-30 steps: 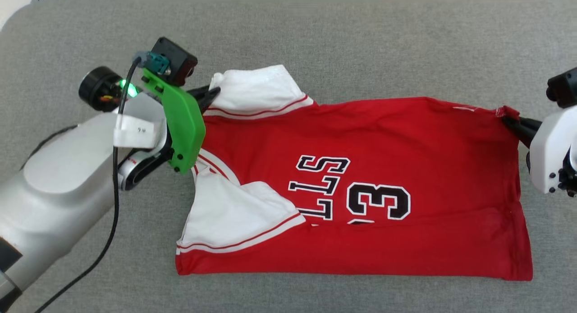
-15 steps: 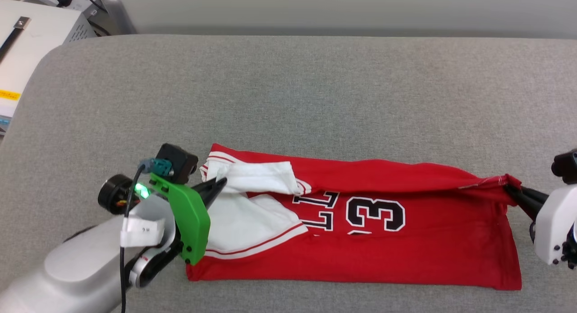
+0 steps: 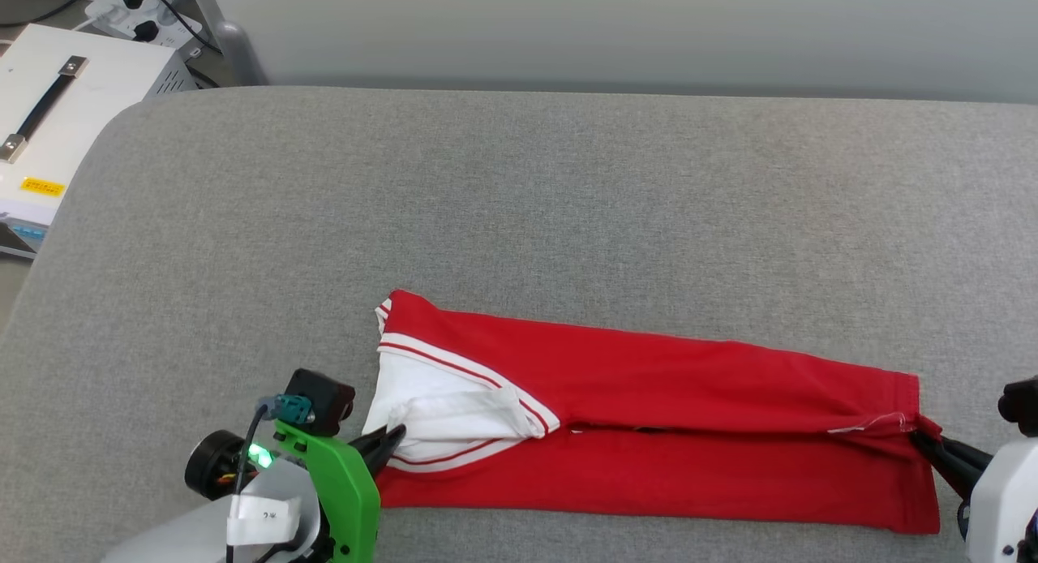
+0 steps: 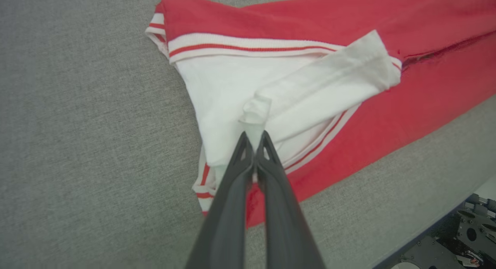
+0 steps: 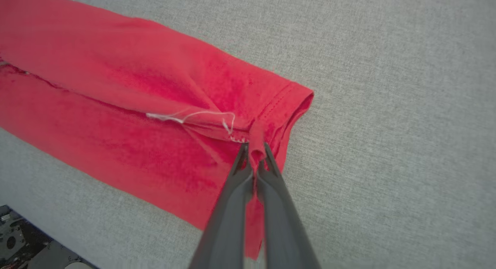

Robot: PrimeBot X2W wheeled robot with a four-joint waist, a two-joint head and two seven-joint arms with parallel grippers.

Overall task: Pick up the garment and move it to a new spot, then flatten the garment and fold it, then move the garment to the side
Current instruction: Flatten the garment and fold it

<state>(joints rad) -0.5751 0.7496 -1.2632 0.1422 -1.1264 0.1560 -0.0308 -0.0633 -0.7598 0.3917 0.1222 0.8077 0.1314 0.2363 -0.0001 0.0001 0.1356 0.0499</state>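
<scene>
Garment (image 3: 649,384) folded over since (lettering hidden); white box (image 3: 97,100) far left.

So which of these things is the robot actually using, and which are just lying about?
In use: the garment; the left gripper, shut on its white sleeve; the right gripper, shut on its red hem corner.
Lying about: the white box with a handle; the power strip beyond it.
</scene>
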